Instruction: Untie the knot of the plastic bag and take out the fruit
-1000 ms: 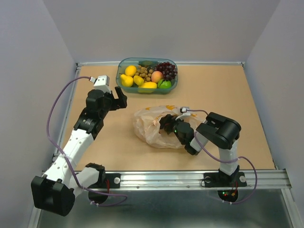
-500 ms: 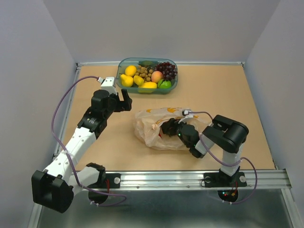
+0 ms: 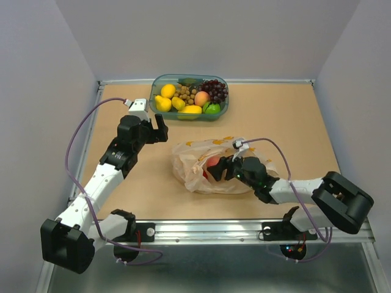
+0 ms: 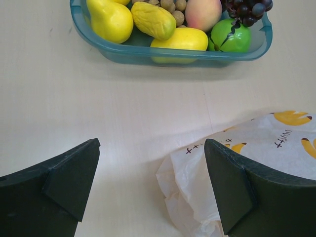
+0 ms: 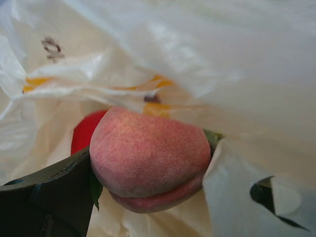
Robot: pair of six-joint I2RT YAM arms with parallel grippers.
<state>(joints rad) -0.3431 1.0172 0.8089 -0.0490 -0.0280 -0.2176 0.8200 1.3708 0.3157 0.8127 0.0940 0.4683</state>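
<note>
Your right tool (image 3: 219, 170) clamps the fuzzy pink peach (image 5: 150, 155), perhaps the thin pale plastic bag (image 3: 189, 165) too; lifting could drag it. Left tool (image 4: 150, 163) gapes.

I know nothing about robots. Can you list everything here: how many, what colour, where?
table: one, tan, under everything.
tub: one, clear teal, far side of table.
yellow fruits: several, yellow, in tub.
green apple: one, green, in tub.
grape bunch: one, dark purple, in tub.
second peach: one, pink-orange, in tub.
small brown balls: one cluster, brown, in tub.
plastic bag: one, cream with yellow prints, mid-table.
pink peach: one, pink, at bag's mouth, in right claw.
red fruit: one, red, inside bag behind the peach.
left claw: one, black, open, left of bag.
right claw: one, black, closed on the pink peach.
</note>
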